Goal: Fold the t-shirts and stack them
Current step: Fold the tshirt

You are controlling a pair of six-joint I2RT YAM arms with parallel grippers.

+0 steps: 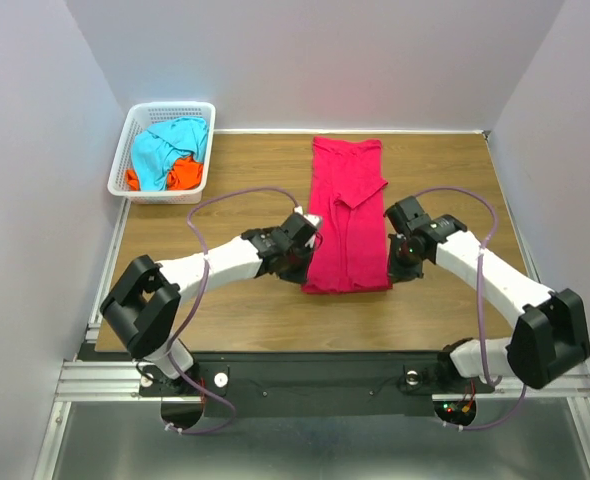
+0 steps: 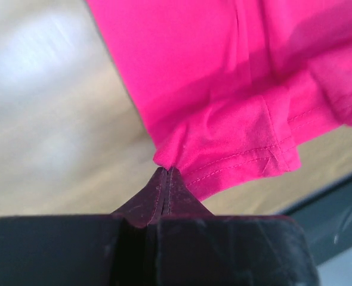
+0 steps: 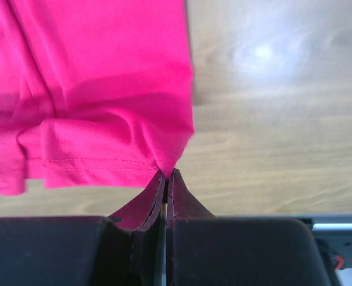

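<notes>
Down front, the left gripper (image 2: 166,170) and right gripper (image 3: 166,173) each pinch a near hem corner of the crimson-pink t-shirt (image 1: 347,215), mid table (image 1: 225,310); turquoise t-shirt (image 1: 160,150) and orange t-shirt (image 1: 183,176) fill the white basket (image 1: 135,125) at ten o'clock.

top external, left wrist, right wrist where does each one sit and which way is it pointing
Top external: high behind the bases, looking down at the table, pink shirt and basket; left arm and right arm show.
Left wrist: on the left arm, facing the shirt's near left corner pinched in the left gripper; only that gripper shows.
Right wrist: on the right arm, facing the near right corner pinched in the right gripper; only that gripper shows.
Shared: all three show the pink shirt and table.
</notes>
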